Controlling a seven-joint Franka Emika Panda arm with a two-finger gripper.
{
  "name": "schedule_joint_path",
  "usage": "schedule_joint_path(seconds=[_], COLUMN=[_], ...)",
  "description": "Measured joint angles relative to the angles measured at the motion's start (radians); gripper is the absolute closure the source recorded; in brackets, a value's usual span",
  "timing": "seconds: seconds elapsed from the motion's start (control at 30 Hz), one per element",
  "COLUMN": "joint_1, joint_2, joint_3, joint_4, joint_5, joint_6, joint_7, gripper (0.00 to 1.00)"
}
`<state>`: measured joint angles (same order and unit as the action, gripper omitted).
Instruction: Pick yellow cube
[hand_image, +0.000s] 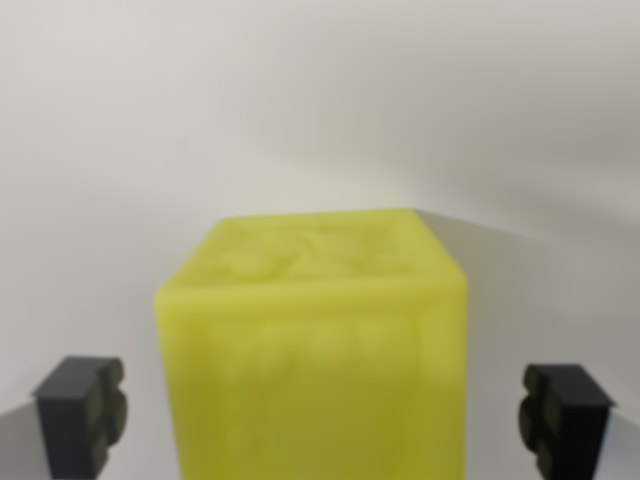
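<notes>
- We see the yellow cube (312, 350) on the white surface (320, 110).
- Our gripper (322, 415) straddles it, jaws wide, clear of both sides.

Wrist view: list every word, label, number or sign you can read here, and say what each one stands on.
No readable text in this view.
The yellow cube has faint raised or embossed shapes on its top and front faces, but they are too blurred to read as letters or numbers.
The two dark fingertips of the gripper carry no markings.
The white surface behind is plain.
</notes>
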<state>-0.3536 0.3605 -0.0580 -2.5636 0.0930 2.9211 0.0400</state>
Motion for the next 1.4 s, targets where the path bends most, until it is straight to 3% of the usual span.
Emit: schedule_joint_path(seconds=[0.37,0.4,0.6,1.03,1.4], joint_1=[0.010,0.014,0.015,0.002,-0.007], joint_2=[0.063,0.064,0.047,-0.058,-0.145], joint_3=[0.000,-0.003,-0.006,-0.006,-0.004], joint_4=[0.019,0.019,0.014,-0.013,-0.028], joint_5=[0.044,0.050,0.045,-0.020,-0.052], joint_6=[0.044,0.044,0.032,-0.044,-0.115], joint_7=[-0.035,-0.040,-0.035,0.014,0.037], gripper=[0.00,1.00,1.00,1.00,1.00])
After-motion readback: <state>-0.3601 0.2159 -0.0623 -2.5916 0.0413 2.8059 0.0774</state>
